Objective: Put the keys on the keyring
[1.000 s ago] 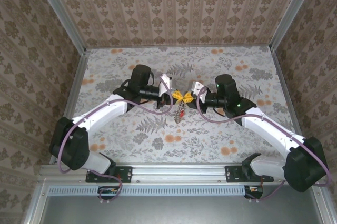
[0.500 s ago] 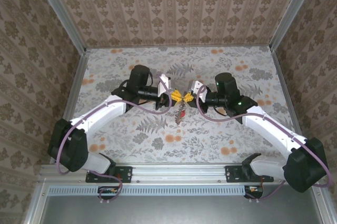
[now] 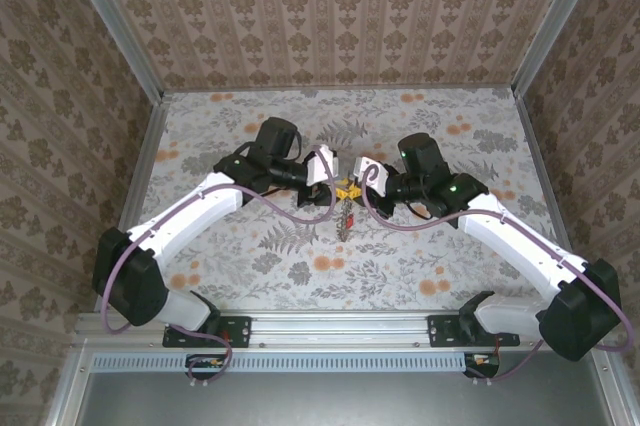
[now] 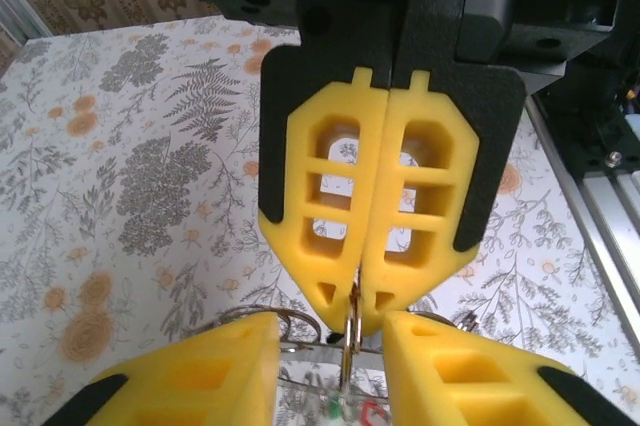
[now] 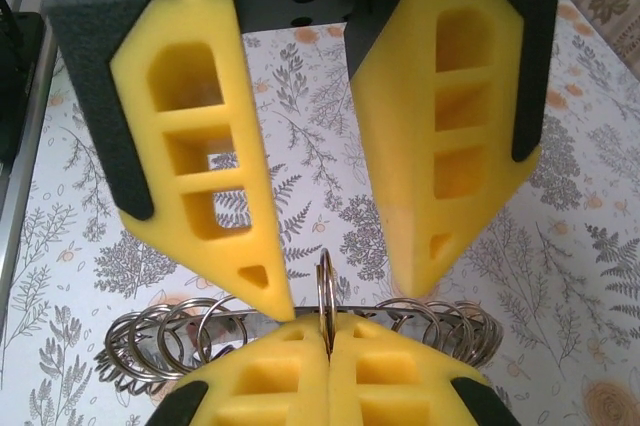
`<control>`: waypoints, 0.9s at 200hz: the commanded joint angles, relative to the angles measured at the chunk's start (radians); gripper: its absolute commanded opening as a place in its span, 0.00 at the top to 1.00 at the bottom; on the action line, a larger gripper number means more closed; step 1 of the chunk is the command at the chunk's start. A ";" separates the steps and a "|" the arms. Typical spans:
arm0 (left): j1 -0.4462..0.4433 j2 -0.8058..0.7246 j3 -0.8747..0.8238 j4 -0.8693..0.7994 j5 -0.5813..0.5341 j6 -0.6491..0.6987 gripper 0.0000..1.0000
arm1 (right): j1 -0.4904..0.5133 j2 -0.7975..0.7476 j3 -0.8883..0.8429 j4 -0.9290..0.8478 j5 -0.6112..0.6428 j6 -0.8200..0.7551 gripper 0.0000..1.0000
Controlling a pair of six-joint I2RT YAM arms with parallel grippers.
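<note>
Over the middle of the table my two grippers meet tip to tip. The keyring (image 5: 150,338), a wire loop strung with several small split rings, hangs level between them. My right gripper (image 5: 325,334) is shut on one upright small ring (image 5: 323,281) of the keyring. My left gripper (image 4: 330,334) stands open, a finger on either side of that ring (image 4: 352,318), facing the shut right gripper (image 4: 357,314). One left fingertip (image 5: 280,301) sits close to the keyring's wire. The keys (image 3: 346,218) dangle below the grippers (image 3: 347,189); their red and green heads (image 4: 372,414) show blurred at the bottom edge.
The floral table (image 3: 450,256) lies under both arms, walled by patterned panels with metal posts (image 3: 150,136). The arm bases sit on the rail (image 3: 340,328) at the near edge. Purple cables loop beside each forearm.
My left gripper has opened and shifted right and nearer the right one. My right gripper has closed fully on the small ring. The keys still hang beneath.
</note>
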 commanded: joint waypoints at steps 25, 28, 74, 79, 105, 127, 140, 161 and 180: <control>-0.022 0.034 0.056 -0.101 -0.055 0.084 0.81 | 0.017 0.000 0.053 -0.032 0.016 -0.035 1.00; -0.023 0.035 0.057 -0.104 -0.057 0.085 0.81 | 0.017 0.000 0.052 -0.030 0.016 -0.035 1.00; -0.025 0.041 0.064 -0.133 -0.081 0.100 0.80 | 0.020 -0.004 0.055 -0.029 0.016 -0.033 1.00; -0.025 0.043 0.066 -0.135 -0.083 0.101 0.80 | 0.020 -0.004 0.054 -0.026 0.016 -0.033 1.00; -0.026 0.044 0.066 -0.135 -0.072 0.103 0.83 | 0.020 -0.005 0.048 -0.015 0.011 -0.022 1.00; -0.028 0.050 0.069 -0.129 -0.065 0.099 0.83 | 0.020 -0.012 0.033 0.024 -0.005 -0.001 1.00; -0.027 0.052 0.071 -0.125 -0.061 0.093 0.82 | 0.020 -0.022 0.015 0.063 -0.018 0.014 1.00; -0.023 0.050 0.062 -0.101 -0.041 0.080 0.84 | 0.020 -0.031 -0.001 0.092 -0.025 0.024 1.00; -0.010 0.043 0.044 -0.079 -0.015 0.075 0.86 | 0.016 -0.035 -0.009 0.095 -0.029 0.020 1.00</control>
